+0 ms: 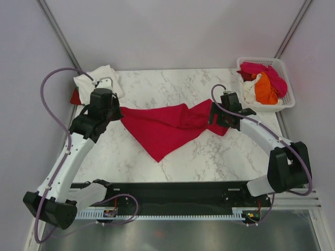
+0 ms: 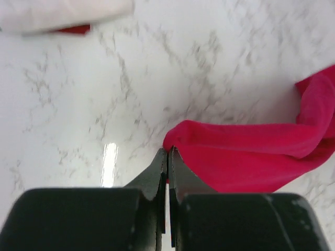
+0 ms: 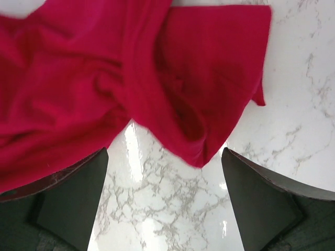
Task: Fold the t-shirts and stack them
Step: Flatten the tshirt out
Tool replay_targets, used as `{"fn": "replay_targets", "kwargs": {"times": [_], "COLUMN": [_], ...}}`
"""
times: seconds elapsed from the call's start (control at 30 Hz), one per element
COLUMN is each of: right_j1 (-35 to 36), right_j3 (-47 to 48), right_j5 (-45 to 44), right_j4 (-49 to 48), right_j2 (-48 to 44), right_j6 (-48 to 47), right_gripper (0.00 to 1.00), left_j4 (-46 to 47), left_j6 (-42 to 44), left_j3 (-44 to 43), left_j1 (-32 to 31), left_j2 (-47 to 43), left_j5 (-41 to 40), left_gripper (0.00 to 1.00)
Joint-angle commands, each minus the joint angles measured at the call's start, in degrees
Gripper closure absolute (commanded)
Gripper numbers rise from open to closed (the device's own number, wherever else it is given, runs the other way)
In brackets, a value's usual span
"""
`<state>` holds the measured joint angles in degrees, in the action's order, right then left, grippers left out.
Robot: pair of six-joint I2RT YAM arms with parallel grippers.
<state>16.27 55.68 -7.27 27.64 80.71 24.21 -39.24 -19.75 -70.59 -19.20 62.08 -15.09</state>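
A large crimson-red t-shirt (image 1: pixel 165 125) lies spread and rumpled across the middle of the marble table. My left gripper (image 1: pixel 110 104) is at its left end; in the left wrist view the jaws are closed on a corner of the red cloth (image 2: pixel 230 154), with the gripper (image 2: pixel 168 152) well above the table. My right gripper (image 1: pixel 219 116) hovers over the shirt's right end, open and empty, with the red cloth (image 3: pixel 157 78) lying ahead of the gripper (image 3: pixel 165 157). A cream-white shirt (image 1: pixel 99 78) lies folded at the far left over a red one.
A white lattice basket (image 1: pixel 285 83) at the far right holds pink, orange and white shirts (image 1: pixel 264 81). The cream shirt's edge shows in the left wrist view (image 2: pixel 57 15). Bare marble (image 1: pixel 209 157) lies in front of the red shirt.
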Motion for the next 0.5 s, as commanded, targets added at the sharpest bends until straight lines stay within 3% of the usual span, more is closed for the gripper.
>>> {"fn": "replay_targets", "kwargs": {"times": [0.0,0.27,0.33,0.37,0.4,0.47], "right_j1": [-0.1,-0.1,-0.1,0.0,0.1,0.2], "right_j3": [3.5,4.0,1.9,1.4,1.0,0.1], "right_j5": [-3.5,1.6,4.2,4.7,5.1,3.4], "right_j4": [-4.5,-12.5,-14.9,-15.0,-14.7,-11.1], "right_j2": [5.5,16.7,16.8,16.6,15.8,13.6], "right_j6": [-0.2,0.7,1.0,0.9,0.8,0.2], "right_gripper": [0.02,0.04,0.20,0.33,0.67,0.90], "left_j4": [-6.5,-3.6,-2.9,-2.7,-2.3,-2.2], "left_j6": [2.7,1.5,1.6,1.6,1.6,1.7], "left_j3": [7.9,14.6,14.8,14.9,14.9,14.9], "left_j1": [0.2,0.2,0.2,0.2,0.2,0.2], "left_j2": [3.3,3.0,2.9,2.8,3.0,3.2], "left_j5": [-0.3,1.6,1.4,1.5,1.5,1.3], "left_gripper": [0.98,0.98,0.98,0.98,0.98,0.98]}}
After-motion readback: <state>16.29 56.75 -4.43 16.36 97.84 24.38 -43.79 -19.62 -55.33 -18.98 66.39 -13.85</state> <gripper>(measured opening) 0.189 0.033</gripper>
